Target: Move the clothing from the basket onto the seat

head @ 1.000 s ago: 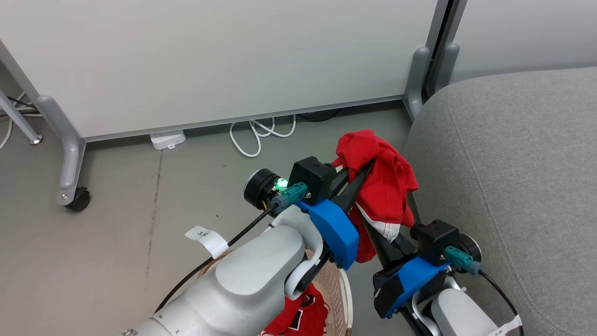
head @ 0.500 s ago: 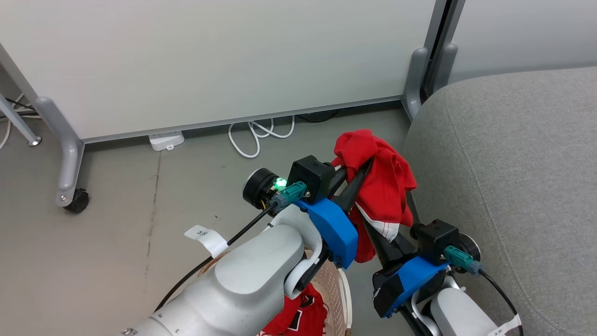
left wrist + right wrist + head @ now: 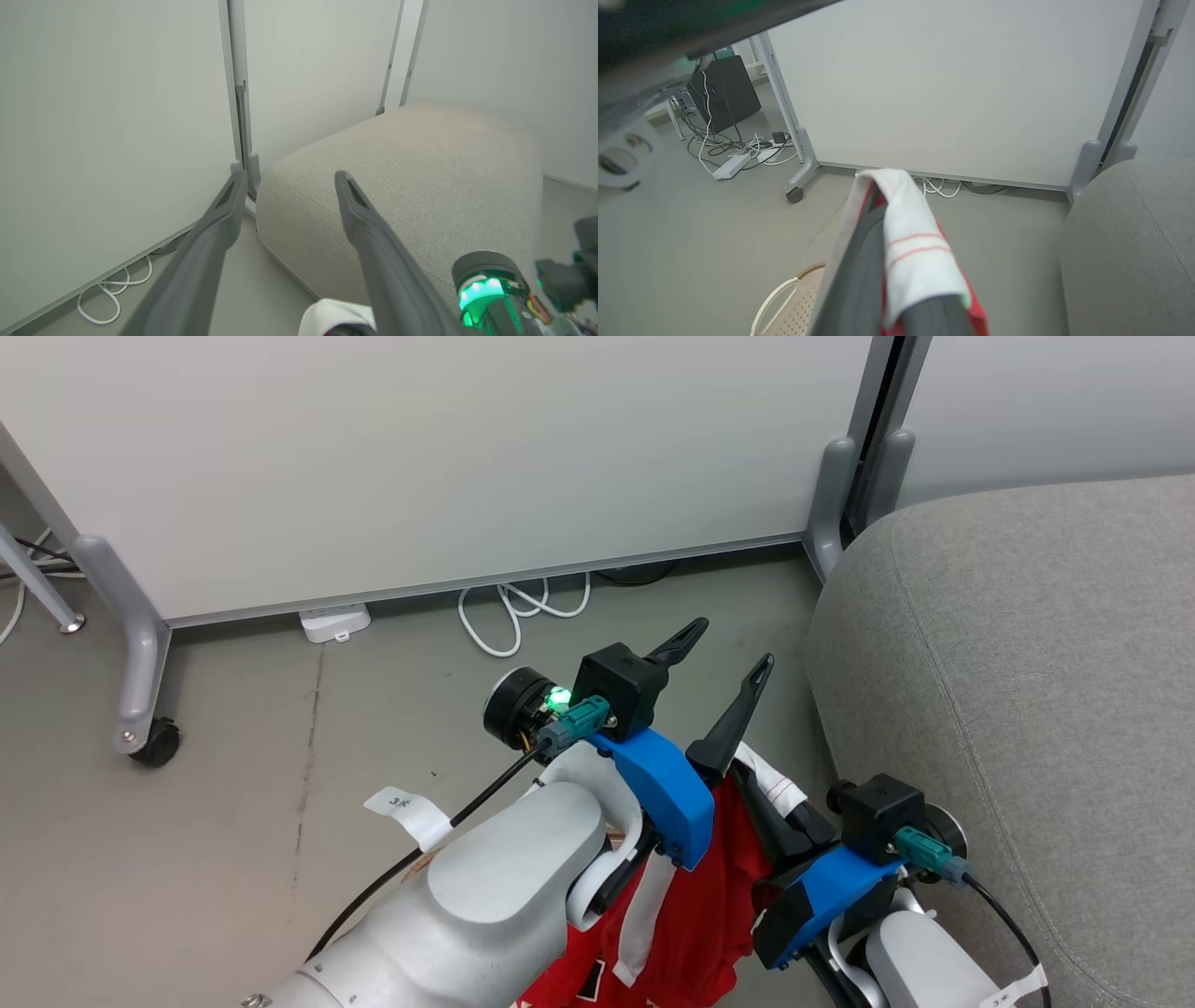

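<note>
Left claw [image 3: 730, 644]: two long dark fingers spread wide at centre of the head view, nothing between them. In the left wrist view they point toward the near rounded corner of the large light grey woven-fabric sofa [image 3: 411, 177].

Right claw [image 3: 872, 210]: clenched on the soft bright red garment with white red-striped trim [image 3: 709, 915]. The trim is draped over its fingers, centre of the right wrist view.

Garment hangs at lower centre of the head view, below the left claw and just left of the sofa edge, not on the sofa.

Cream-white perforated plastic laundry basket with brown rim band [image 3: 784, 303]: bottom left of the right wrist view, on the grey floor.

White coiled cable [image 3: 513, 611]: on the floor, upper centre of the head view.
</note>
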